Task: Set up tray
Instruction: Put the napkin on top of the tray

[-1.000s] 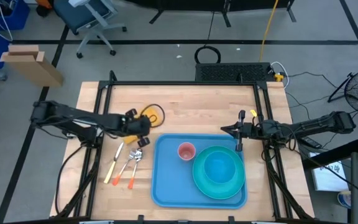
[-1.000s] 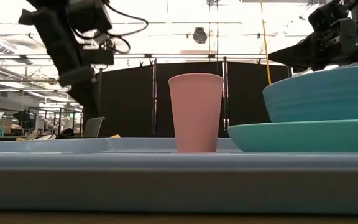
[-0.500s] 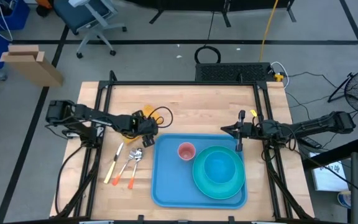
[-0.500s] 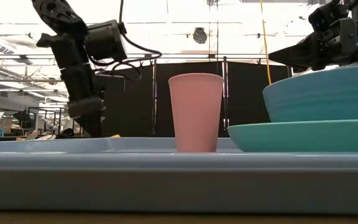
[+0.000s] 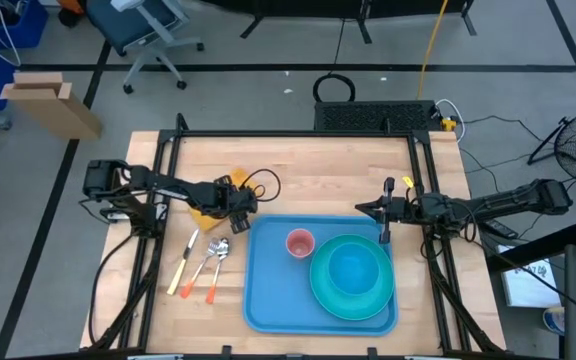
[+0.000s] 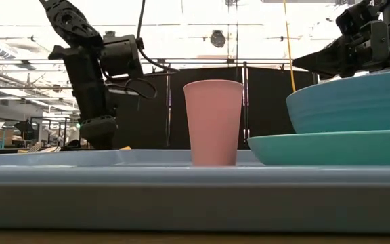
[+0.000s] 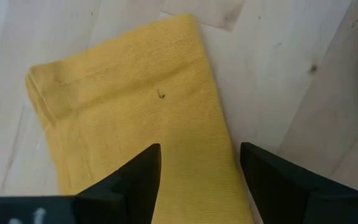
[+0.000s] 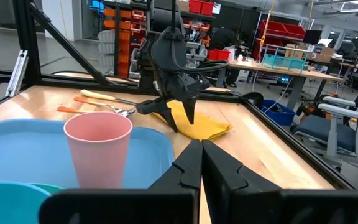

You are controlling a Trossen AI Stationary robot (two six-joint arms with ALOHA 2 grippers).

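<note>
Cloth [image 7: 129, 130] lies flat on the counter [image 5: 298, 170], directly under the left gripper [image 7: 199, 163] — fingers spread wide, straddling it. Soft and light, I'd say; pinch mid-fold. Tray [image 5: 268, 300] sits just beside. Right gripper [image 8: 201, 163] waits, fingers together.

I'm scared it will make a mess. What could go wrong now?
The left pincer is open right over the yellow cloth, which lies flat, so it might pinch only the top layer or slide off. The cloth sits close to the tray, so lifting it could brush the rim or the pink cup. The spoon, fork and knife lie nearby and could get nudged.
</note>
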